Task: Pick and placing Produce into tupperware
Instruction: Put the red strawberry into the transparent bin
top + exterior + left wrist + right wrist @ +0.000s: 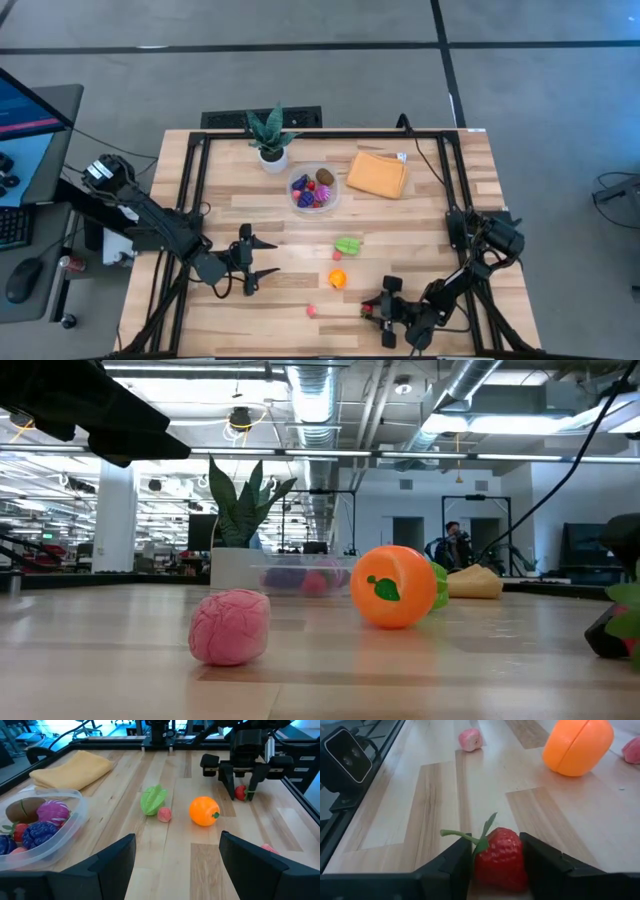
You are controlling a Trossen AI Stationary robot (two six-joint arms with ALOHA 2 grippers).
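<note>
Right gripper (497, 862) has its fingers open around a strawberry (500, 857) at the table's near edge. Left gripper (250, 266) waits wide apart. Several pieces already lie in the tub (334, 200); the orange (338, 279), green piece (347, 245) and two pink pieces (311, 311) are left.
</note>
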